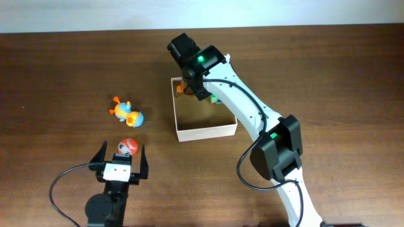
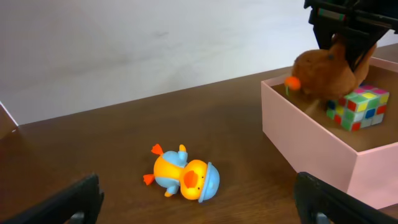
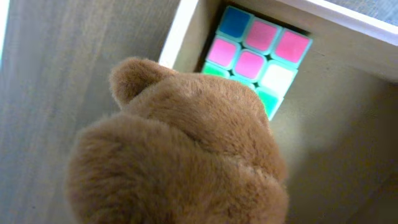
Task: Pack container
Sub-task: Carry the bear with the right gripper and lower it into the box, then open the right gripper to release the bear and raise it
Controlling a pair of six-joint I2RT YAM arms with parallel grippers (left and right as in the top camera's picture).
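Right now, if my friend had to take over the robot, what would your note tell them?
Left end effector: open, holding nothing. Seen from overhead, a red-and-white ball toy lies between its fingers.
Right end effector: shut on the brown plush toy, low at a far corner of the container.
Done: the colour cube lies inside the container, beside the plush.
Left: let go of the plush, then probably pack the duck toy and the ball toy, both out on the table.
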